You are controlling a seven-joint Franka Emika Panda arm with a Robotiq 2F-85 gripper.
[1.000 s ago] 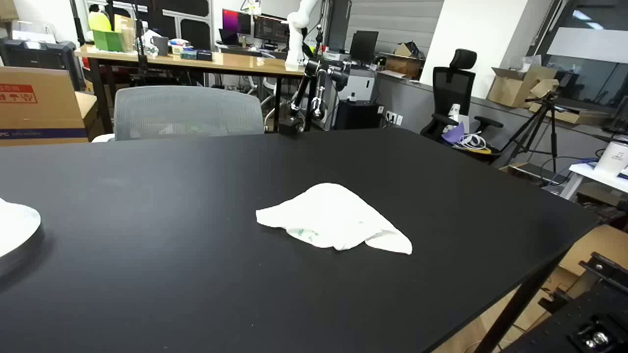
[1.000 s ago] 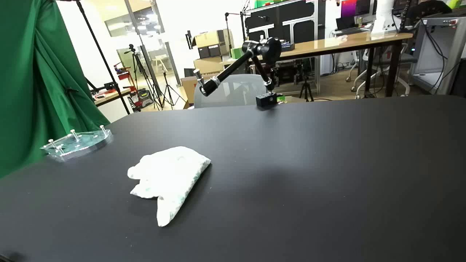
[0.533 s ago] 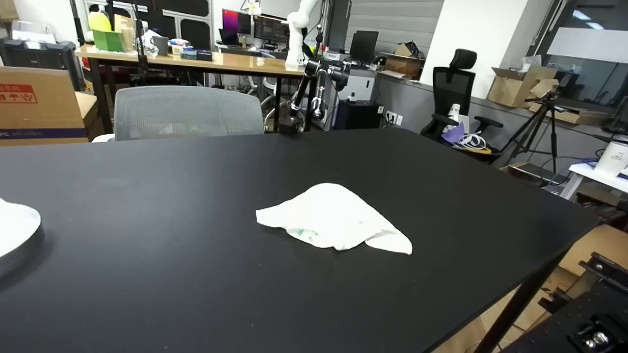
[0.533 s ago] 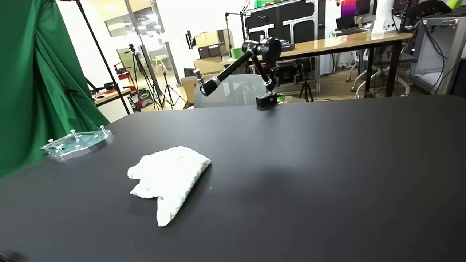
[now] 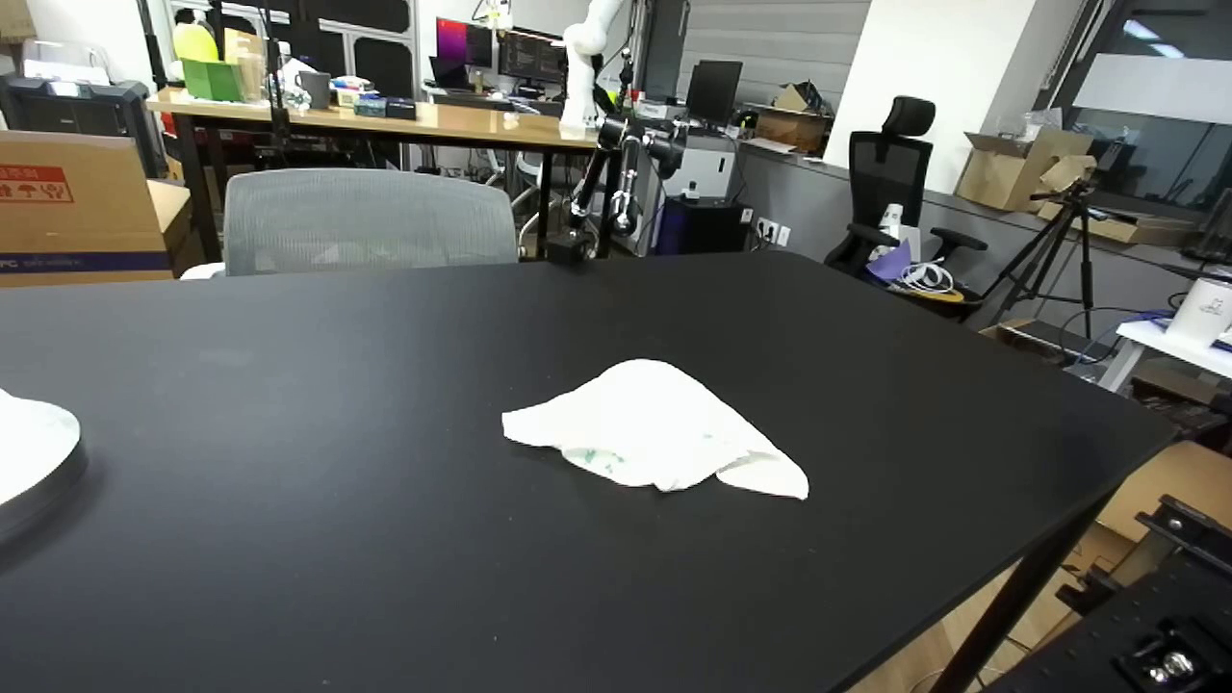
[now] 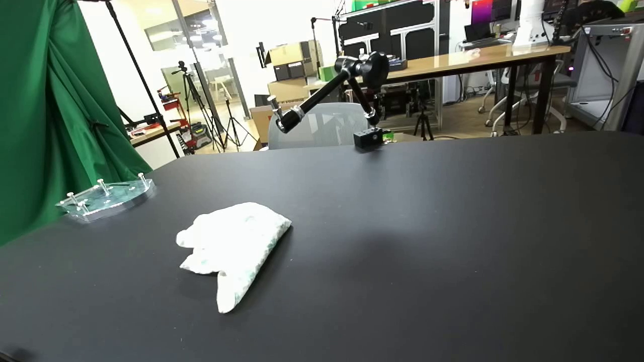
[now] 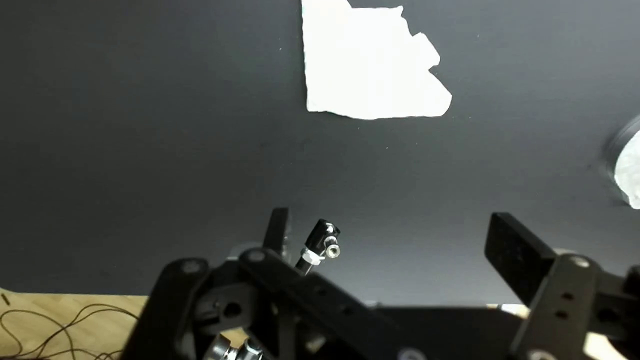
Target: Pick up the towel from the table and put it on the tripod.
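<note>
No movement to see since the earlier frames in both exterior views: same spot for the towel (image 6: 234,249), same pose for the black jointed stand (image 6: 324,92), most likely the task's tripod. As for the towel: lies crumpled on the dark surface (image 6: 453,226), in front of the stand and well apart from it. As for the fingers (image 7: 517,255): spread wide with nothing in their grip, in the wrist view seemingly to either side of the stand's free end (image 7: 318,240), probably well above it. Risk of knocking that end on a careless descent here, for want of clear depth. Over the towel, could close on air or pinch only a loose fold, because of flat cloth washed out to white. At the stand, could lose the towel down its sloping tube from an off-balance drape, or drag its joints out of pose through a snag.
</note>
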